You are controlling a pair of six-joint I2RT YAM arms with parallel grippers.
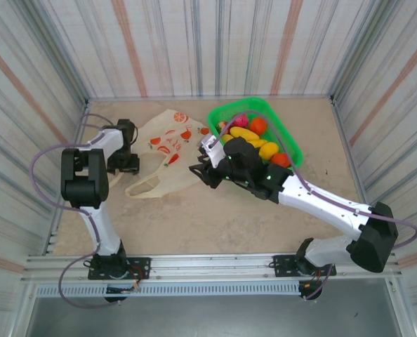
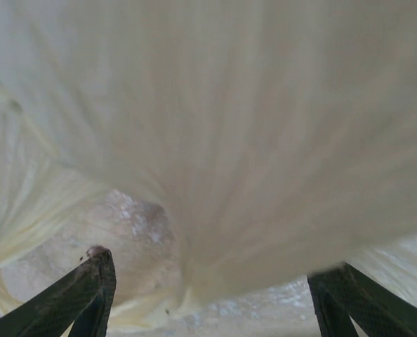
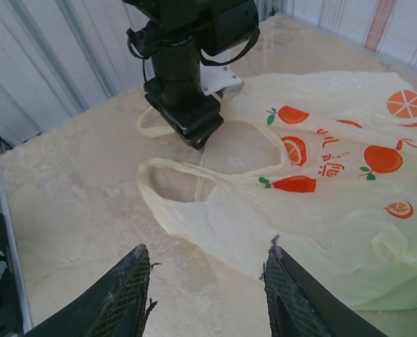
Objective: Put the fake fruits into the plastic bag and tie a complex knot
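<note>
The cream plastic bag [image 1: 168, 149] lies flat on the table, its handles towards the near left. Several fake fruits [image 1: 254, 137], yellow, orange and red, sit in the green basket [image 1: 236, 104]. My left gripper [image 1: 124, 163] hangs over the bag's left handle, jaws wide apart; in the left wrist view its gripper [image 2: 219, 284] has the bag's film [image 2: 250, 126] bunched close between the fingers. My right gripper [image 3: 208, 281] is open high above the table at the bag's near edge [image 3: 215, 232], with nothing between its fingers. A handle loop [image 3: 173, 184] lies flat in front of it.
Striped walls close in the table on three sides. The green basket stands at the back right, just behind my right arm [image 1: 321, 203]. Bare table stretches along the front between the arm bases.
</note>
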